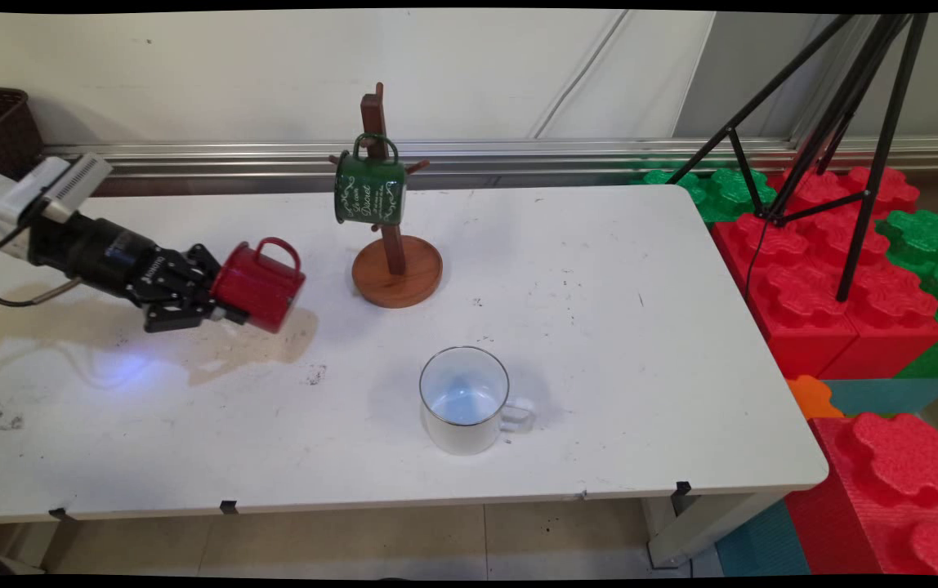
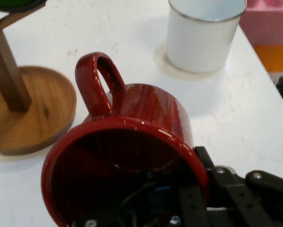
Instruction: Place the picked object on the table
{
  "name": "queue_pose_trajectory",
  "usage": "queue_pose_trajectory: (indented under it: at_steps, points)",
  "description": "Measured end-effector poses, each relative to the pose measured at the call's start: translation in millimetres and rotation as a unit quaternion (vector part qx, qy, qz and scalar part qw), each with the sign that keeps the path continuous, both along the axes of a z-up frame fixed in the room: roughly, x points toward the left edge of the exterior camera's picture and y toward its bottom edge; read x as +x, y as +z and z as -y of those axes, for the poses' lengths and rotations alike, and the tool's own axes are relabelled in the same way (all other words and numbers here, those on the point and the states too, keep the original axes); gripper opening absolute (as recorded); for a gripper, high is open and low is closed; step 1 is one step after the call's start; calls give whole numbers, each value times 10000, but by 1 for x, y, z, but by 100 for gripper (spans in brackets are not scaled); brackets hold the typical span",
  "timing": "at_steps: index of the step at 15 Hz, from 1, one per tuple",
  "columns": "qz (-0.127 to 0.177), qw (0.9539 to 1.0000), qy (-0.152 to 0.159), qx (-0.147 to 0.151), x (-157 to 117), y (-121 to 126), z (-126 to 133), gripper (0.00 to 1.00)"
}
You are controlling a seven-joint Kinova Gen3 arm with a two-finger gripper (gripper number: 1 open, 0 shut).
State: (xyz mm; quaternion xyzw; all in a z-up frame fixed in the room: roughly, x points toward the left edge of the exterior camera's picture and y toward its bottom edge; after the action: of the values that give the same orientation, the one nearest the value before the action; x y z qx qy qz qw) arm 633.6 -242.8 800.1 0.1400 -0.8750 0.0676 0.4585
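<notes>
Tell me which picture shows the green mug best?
The main view: the green mug hangs whole on the wooden mug stand, its white lettering visible. The hand view catches only a sliver of its green body at the top edge, beyond the red mug in the claw.

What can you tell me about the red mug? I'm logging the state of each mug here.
The red mug is glossy, enamel-looking, dark red inside and out, with one loop handle. It is held off the white table, tipped on its side: its mouth faces the gripper, its base points toward the wooden mug stand, and its handle is up. The gripper's fingers clamp its rim, one reaching inside the mouth. It touches nothing else and looks empty and undamaged.
</notes>
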Motion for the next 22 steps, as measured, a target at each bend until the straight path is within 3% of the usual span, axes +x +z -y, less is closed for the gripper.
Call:
queue_pose_trajectory:
  at_steps: [11,22]
  points:
    - [890,9958,-29,-199,35,26,-16,0]
    - [1906,9798,-439,-407,48,33,-25,0]
